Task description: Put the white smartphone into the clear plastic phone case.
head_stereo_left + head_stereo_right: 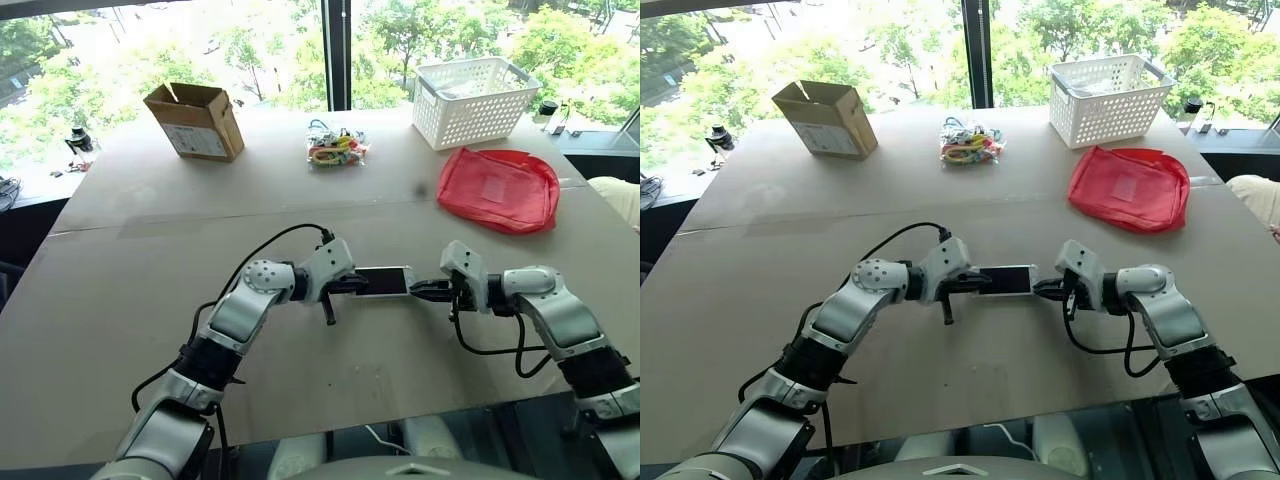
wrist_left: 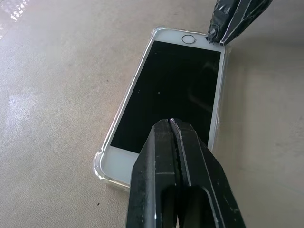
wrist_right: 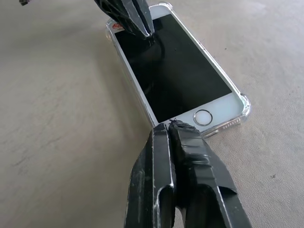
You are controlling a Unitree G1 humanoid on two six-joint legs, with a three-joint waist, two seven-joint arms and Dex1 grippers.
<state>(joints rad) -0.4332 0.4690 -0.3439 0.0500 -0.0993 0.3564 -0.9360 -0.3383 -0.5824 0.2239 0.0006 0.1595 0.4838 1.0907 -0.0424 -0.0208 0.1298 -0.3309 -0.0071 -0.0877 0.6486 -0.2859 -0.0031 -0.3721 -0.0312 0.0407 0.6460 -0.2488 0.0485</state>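
White smartphone [image 2: 171, 90] seated screen-up inside clear plastic phone case [image 2: 98, 163], centre of frame on table [image 1: 120, 290]. Left gripper [image 1: 352, 285] and right gripper [image 1: 418, 290] closed, empty, tips at opposite ends.

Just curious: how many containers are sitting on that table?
2: a cardboard box at the far left and a white basket at the far right. The red pouch lies near the basket.

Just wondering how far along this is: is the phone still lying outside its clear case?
No, the white smartphone already lies inside the clear plastic phone case, whose see-through rim and corners wrap around its edges.
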